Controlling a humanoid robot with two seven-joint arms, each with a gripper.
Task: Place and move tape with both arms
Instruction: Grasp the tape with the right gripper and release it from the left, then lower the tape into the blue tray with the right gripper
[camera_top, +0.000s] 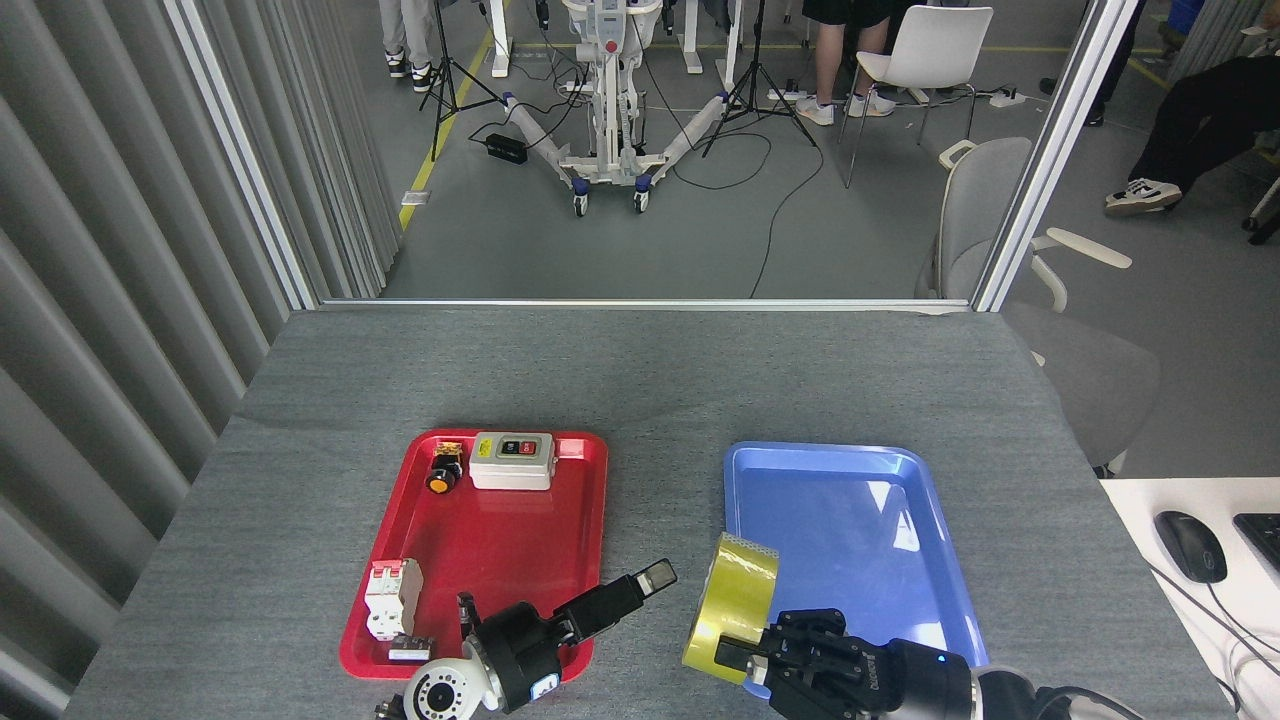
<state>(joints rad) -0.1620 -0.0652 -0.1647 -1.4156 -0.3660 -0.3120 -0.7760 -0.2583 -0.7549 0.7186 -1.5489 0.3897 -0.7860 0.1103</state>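
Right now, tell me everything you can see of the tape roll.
The tape is a wide roll of glossy, translucent yellow packing tape; its core is turned out of sight. It stands on edge, tilted, over the near left corner of the blue tray. The right gripper grips its lower edge from the near side. The left gripper is apart from it, to its left, its fingers over the gap between the trays. Whether the roll touches the blue tray cannot be told.

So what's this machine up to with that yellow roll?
A two-armed robot is handling a wide roll of translucent yellow packing tape. Its right hand grips the roll on edge over the near left corner of the shallow blue plastic tray. Its left hand is apart from the tape, by the red plastic tray, which holds a grey switch box and other small electrical parts.
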